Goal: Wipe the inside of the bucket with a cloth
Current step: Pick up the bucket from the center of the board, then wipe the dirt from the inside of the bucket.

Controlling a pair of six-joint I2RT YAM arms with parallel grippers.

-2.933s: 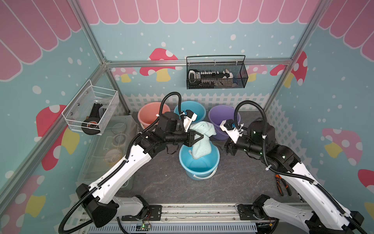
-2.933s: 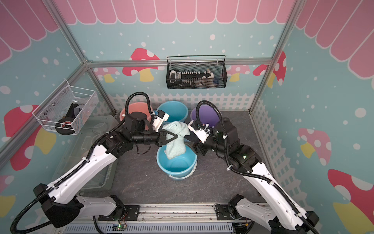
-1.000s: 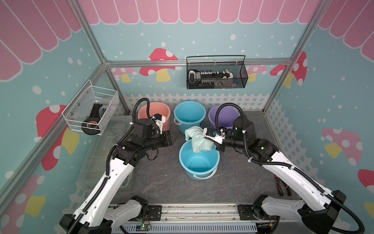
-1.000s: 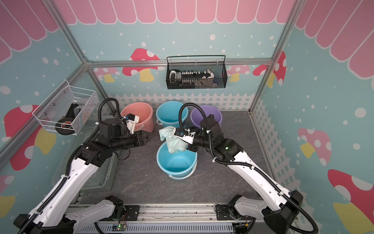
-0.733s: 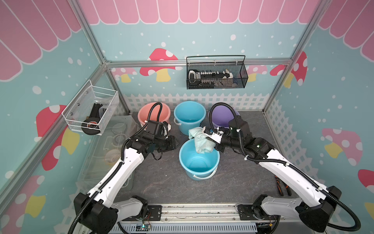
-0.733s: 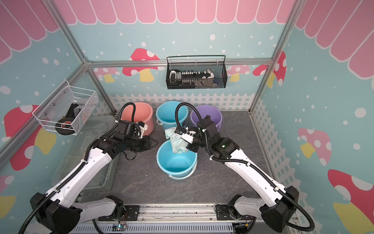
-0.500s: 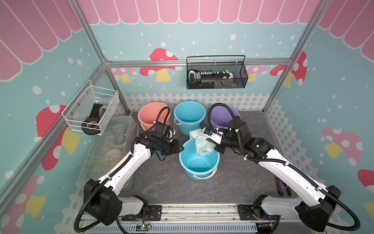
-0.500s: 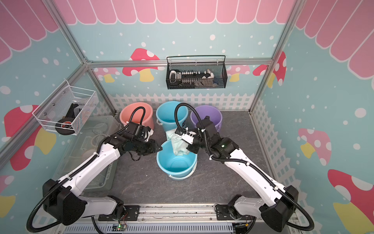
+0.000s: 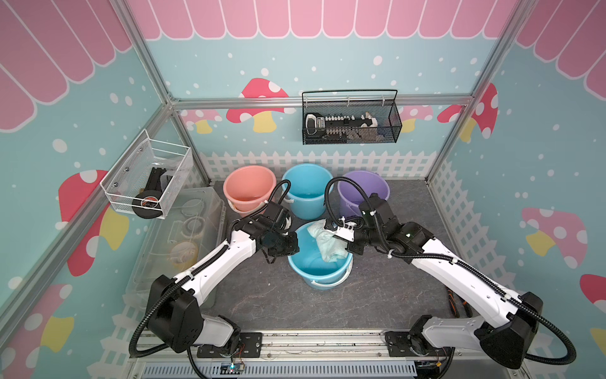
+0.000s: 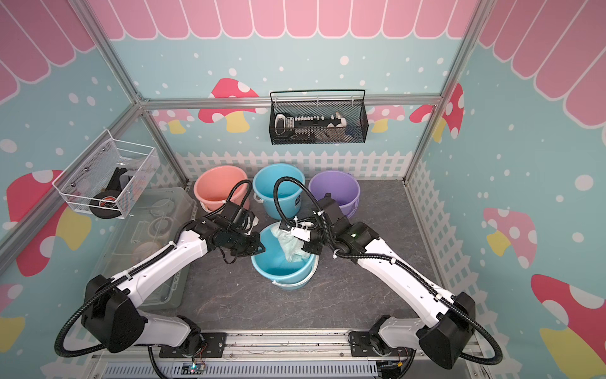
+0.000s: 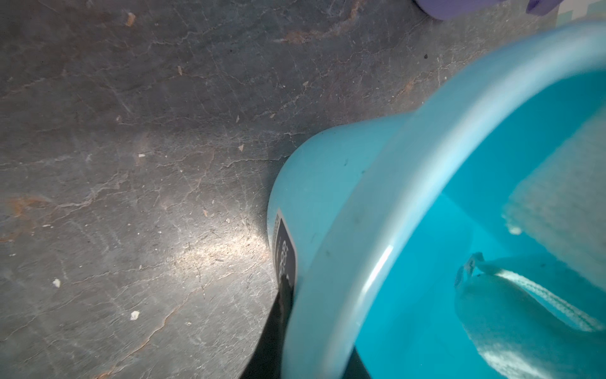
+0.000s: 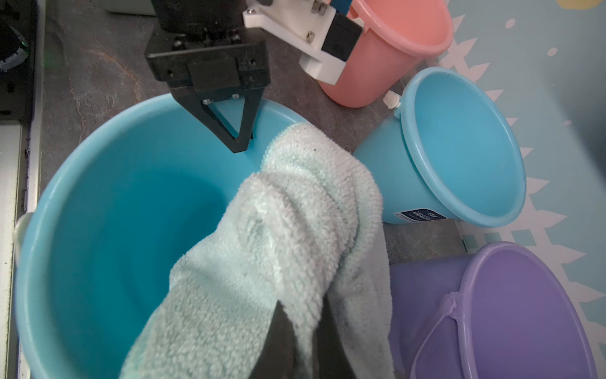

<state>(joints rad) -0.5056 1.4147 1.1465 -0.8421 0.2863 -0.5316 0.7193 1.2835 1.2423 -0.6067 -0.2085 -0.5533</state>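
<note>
two grippers closed — left gripper (image 12: 241, 144) pinching the bucket (image 12: 98, 210) rim, right gripper (image 12: 303, 331) clamping the cloth (image 12: 295, 213).

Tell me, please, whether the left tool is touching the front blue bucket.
Touching. The left wrist view shows the bucket wall pinched between the left tool's dark fingers, one on each side.

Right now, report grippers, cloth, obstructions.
Left gripper shut on bucket rim. Right gripper shut on cloth, draped over rim into bucket. Pink bucket, spare blue bucket, purple bucket behind, apart.

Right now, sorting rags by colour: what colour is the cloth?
Pale aqua-green cloth, clearest in the right wrist view.
</note>
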